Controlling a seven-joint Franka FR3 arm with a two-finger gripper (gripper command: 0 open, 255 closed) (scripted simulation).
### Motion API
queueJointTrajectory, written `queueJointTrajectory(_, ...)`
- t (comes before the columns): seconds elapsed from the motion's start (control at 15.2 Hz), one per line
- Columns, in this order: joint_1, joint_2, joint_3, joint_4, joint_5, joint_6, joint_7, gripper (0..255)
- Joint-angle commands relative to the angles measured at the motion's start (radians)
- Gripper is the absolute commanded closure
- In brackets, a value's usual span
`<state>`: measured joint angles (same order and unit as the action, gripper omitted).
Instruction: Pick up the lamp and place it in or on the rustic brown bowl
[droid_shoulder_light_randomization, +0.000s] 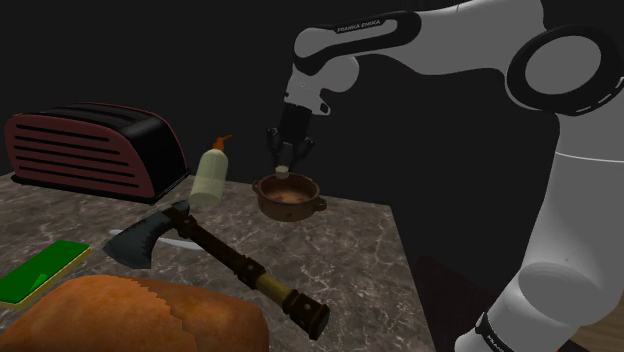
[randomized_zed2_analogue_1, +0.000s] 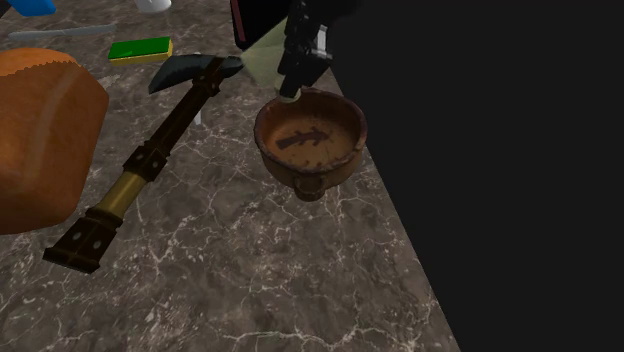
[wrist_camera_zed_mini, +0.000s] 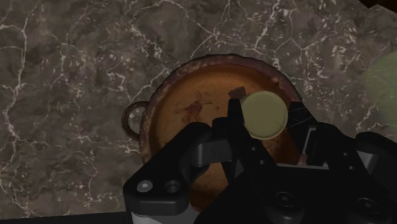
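The lamp (wrist_camera_zed_mini: 264, 114), seen as a small pale round thing, is clasped between the fingers of the gripper (droid_shoulder_light_randomization: 284, 163). The rustic brown bowl (droid_shoulder_light_randomization: 288, 197) is set on the dark marbled counter (droid_shoulder_light_randomization: 350, 250) directly beneath the gripper, so the lamp is held over the bowl's hollow. A cream bottle (droid_shoulder_light_randomization: 208, 176) is stood to one side of the gripper.

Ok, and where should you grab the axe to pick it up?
By the middle of its handle, coming straight down from above. The axe lies flat on the counter, so the long thin handle is bare on top and jaws set across it should fit. The head is wide and wedge-shaped, so it might slip. The gripper is busy holding the lamp now.
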<state>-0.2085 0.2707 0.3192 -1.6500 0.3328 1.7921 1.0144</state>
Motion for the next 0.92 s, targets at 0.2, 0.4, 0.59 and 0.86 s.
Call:
queueJointTrajectory(0.2,-0.04,0.045,-0.028,-0.049,0.022,0.003,-0.026,0)
queueJointTrajectory(0.4,-0.038,0.047,-0.027,-0.029,0.02,-0.016,-0.02,0)
queueJointTrajectory(0.59,-0.051,0.081,-0.02,0.067,0.0,-0.076,0.0,0)
queueJointTrajectory(0.86,-0.04,0.087,-0.049,0.133,0.003,-0.138,0.001,0)
